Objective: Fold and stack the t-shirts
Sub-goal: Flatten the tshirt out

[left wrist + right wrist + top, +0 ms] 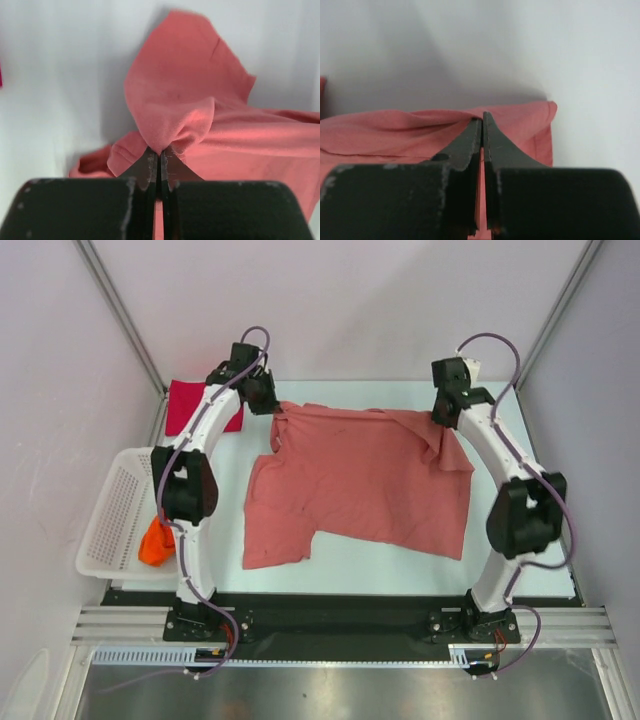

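T-shirts number three here. The salmon-pink t-shirt [360, 485] is the one in hand, spread over the middle of the worktop [400, 565] from near its far edge most of the way to its near edge.

Taking the risks from left to right, the left fingers [144, 170] are pinched tight on only a small peak of cloth at the shirt's far left corner. A sharp pull could, I judge, slide the fabric out or lift just one layer. That corner also sits near the red t-shirt [190, 405], which lies at the far left corner of the worktop, so a wide swing might brush it out of shape. The right fingers [465, 145] are clamped just as tight on a thin fold at the shirt's far right corner. If the two arms pull unevenly, the shirt would likely skew or bunch rather than fold flat.

As for looks, the orange t-shirt [155, 543] sits crumpled in the white basket [115, 505] at the left edge, partly hidden by the left arm. The red one lies flat and compact. The salmon-pink one is thin and soft and mostly flat, with a flap jutting toward the near edge on its left side. It has ripples around both held corners and a slanting near hem.
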You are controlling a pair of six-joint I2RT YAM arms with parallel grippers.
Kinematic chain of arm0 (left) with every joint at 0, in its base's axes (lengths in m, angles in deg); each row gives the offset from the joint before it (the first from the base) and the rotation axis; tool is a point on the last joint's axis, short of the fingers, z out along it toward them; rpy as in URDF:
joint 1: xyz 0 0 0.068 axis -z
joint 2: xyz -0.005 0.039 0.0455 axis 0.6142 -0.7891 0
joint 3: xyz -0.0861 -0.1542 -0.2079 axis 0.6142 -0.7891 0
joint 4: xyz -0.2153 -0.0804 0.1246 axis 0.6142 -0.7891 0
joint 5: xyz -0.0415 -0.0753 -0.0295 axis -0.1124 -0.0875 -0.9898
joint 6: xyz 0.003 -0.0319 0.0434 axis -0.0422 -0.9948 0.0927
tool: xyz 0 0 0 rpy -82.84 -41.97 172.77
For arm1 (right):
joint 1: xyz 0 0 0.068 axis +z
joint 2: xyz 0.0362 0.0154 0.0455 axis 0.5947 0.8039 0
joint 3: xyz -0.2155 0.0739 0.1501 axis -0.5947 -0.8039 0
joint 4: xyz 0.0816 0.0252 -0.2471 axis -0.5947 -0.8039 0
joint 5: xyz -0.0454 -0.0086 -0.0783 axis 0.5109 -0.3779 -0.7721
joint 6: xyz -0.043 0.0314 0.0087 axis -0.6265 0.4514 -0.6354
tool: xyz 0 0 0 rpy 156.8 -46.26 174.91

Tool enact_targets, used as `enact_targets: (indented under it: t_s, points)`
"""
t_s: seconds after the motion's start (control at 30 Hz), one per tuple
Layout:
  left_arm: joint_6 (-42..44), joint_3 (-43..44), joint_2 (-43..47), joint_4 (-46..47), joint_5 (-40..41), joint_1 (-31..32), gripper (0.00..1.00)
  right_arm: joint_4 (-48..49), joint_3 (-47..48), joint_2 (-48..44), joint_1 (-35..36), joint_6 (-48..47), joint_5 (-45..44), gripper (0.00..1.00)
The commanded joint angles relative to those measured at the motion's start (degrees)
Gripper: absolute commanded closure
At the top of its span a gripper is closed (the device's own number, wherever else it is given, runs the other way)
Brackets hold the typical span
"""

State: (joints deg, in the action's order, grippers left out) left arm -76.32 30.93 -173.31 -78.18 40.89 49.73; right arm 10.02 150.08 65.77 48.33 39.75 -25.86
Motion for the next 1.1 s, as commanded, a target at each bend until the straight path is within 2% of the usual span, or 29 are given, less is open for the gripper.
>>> enact_targets:
  t_s: [0.0, 0.23, 0.27, 0.3, 0.4, 0.43, 0.53, 0.57, 0.6, 0.63, 0.73, 0.8, 0.83, 0.9, 0.93, 1.0, 1.07]
  points:
    - [2.51, 8.15, -3.36, 3.98, -0.73, -2.17, 1.0, -1.2, 10.88, 6.43, -2.69, 2.28, -0.84, 1.0]
    - [1.28, 15.72, -10.93, 4.51, -3.9, -2.26, 0.98, -2.35, 23.1, 19.53, -4.28, 2.11, 1.27, 1.0]
    - [1.1, 16.15, -11.37, 4.59, -3.64, -2.26, 0.94, -2.08, 24.24, 20.85, -4.45, 1.85, 1.54, 1.0]
    - [0.93, 16.16, -11.55, 4.51, -3.55, -2.26, 0.77, -2.08, 25.38, 23.22, -4.54, 1.58, 1.72, 1.0]
    - [1.01, 15.55, -10.59, 3.29, -2.86, -2.17, 0.61, -3.4, 29.34, 25.78, -4.54, -0.52, 3.64, 0.88]
    - [0.75, 15.11, -9.71, 2.75, -1.72, -2.08, 0.56, -5.31, 30.05, 25.7, -4.54, -0.96, 3.48, 0.67]
    - [0.92, 11.77, -4.19, 0.56, 2.33, -1.99, 0.44, -11.98, 32.76, 25.35, -4.89, 1.67, 2.77, 0.26]
    - [1.53, 8.8, -0.17, 0.12, 3.64, -1.82, 0.39, -14.1, 33.56, 25.18, -4.89, 1.84, 2.77, 0.17]
    - [1.98, 6.95, 1.87, -0.24, 4.53, -1.82, 0.38, -15.95, 33.92, 24.83, -4.81, 1.5, 3.21, 0.12]
    - [2.24, 5.02, 3.98, -0.5, 6.1, -1.73, 0.38, -19.36, 34.18, 23.43, -4.8, 1.06, 4.6, 0.01]
    - [1.81, -7.08, 14.0, -0.85, 7.78, -0.77, 0.39, -23.08, 29.55, 17.3, -4.89, 1.31, 5.58, 0.0]
    - [0.4, -12.73, 21.79, -1.38, 8.75, 0.38, 0.41, -23.09, 19.98, 12.28, -4.89, 3.76, 4.97, 0.0]
    - [-0.38, -18.59, 24.28, -1.38, 11.37, 1.95, 0.43, -22.39, 16.64, 9.99, -4.89, 4.04, 6.8, 0.0]
    - [-3.98, -24.59, 31.99, -2.69, 13.4, 3.8, 0.46, -21.6, 6.21, 2.52, -4.89, 6.31, 8.9, 0.0]
    - [-5.82, -30.02, 34.13, -3.57, 14.46, 5.98, 0.46, -20.03, 2.06, -0.55, -4.89, 6.68, 10.75, 0.0]
    - [-11.8, -35.41, 38.79, -6.73, 18.24, 8.63, 0.47, -18.35, -7.85, -8.46, -4.8, 7.55, 15.49, 0.0]
    - [-17.84, -43.21, 44.77, -9.36, 20.78, 12.4, 0.46, -15.89, -13.08, -16.52, -4.28, 9.4, 17.62, 0.0]
